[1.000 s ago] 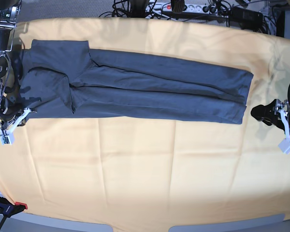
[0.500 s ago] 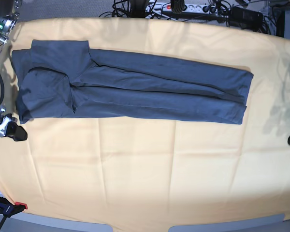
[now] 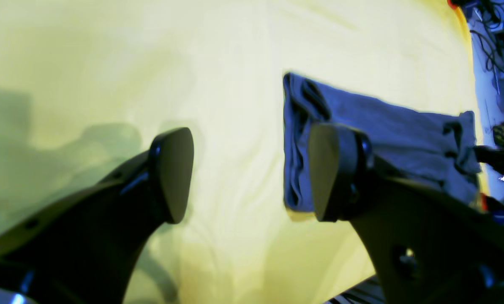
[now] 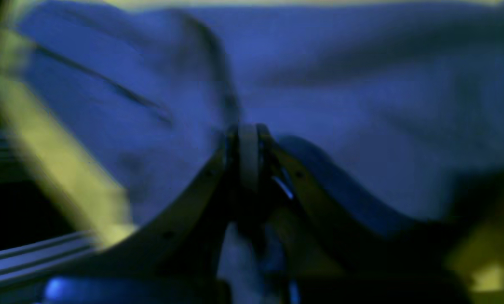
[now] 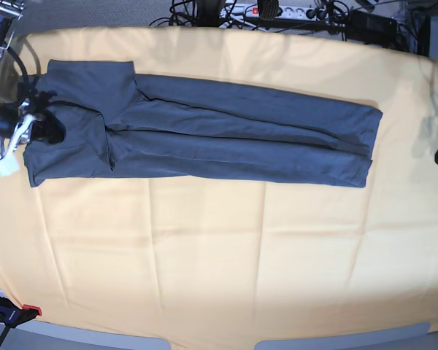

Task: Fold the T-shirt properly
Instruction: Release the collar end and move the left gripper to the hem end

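Your right claw (image 5: pixel 50 131) has moved onto the T-shirt (image 5: pixel 204 131), closed, empty; left claw (image 3: pixel 252 177) gapes. Shirt lies as a long folded strip on the tabletop (image 5: pixel 204 255).

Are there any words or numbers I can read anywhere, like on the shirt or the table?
None can be read.
T-shirt: plain, no print showing in any view.
Table cloth: plain, no writing.
Power strip behind the table: any markings are too small to read.
Small white tag by the right gripper: too small to read.
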`<state>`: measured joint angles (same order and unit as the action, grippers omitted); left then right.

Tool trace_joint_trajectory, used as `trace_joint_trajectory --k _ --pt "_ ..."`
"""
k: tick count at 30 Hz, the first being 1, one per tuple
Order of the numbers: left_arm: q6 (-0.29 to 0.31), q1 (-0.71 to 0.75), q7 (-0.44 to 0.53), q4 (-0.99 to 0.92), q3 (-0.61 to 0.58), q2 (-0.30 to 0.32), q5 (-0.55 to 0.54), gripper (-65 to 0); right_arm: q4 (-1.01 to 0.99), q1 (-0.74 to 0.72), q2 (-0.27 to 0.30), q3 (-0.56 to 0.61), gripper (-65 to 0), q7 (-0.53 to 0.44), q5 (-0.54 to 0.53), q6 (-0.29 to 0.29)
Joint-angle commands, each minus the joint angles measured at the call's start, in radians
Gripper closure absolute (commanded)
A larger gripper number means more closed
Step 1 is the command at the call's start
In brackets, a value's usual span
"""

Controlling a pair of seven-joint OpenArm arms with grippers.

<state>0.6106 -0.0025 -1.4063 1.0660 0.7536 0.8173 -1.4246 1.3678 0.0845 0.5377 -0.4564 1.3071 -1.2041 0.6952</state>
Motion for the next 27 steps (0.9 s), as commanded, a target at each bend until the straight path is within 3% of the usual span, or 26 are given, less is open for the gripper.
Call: trace_joint_trajectory --k 1,4,10,15,20,24,27 --pt "0.003 -0.007 0.010 0.014 0.008 0.014 -0.024 -44.1 0.013 -0.004 0.013 -0.008 0.0 -0.056 0.032 0.003" --pt "0.010 -0.006 0.010 0.014 0.008 -0.046 -0.024 -44.1 0.013 0.006 -0.008 -0.008 0.0 -0.138 0.159 0.003" --pt "0.026 -0.012 0.019 0.014 0.008 -0.148 0.000 -44.1 0.013 0.007 -0.010 -0.008 0.0 -0.136 0.162 0.003" --pt "0.063 -0.030 0.107 0.014 -0.020 -0.208 0.113 -44.1 0.013 0.003 -0.008 -0.008 0.0 -0.137 0.154 0.003" --pt "0.060 -0.083 0.137 0.014 -0.127 -0.227 0.146 -44.1 0.013 -0.002 -0.008 -0.008 0.0 -0.137 0.154 0.003" --pt "0.002 -0.120 0.142 0.014 -0.225 -0.247 0.150 -44.1 0.013 -0.002 -0.008 -0.008 0.0 -0.137 0.154 0.003" --pt "-0.005 -0.123 0.142 0.014 -0.300 -0.270 0.153 -44.1 0.013 -0.002 -0.007 -0.008 0.0 -0.137 0.154 0.003"
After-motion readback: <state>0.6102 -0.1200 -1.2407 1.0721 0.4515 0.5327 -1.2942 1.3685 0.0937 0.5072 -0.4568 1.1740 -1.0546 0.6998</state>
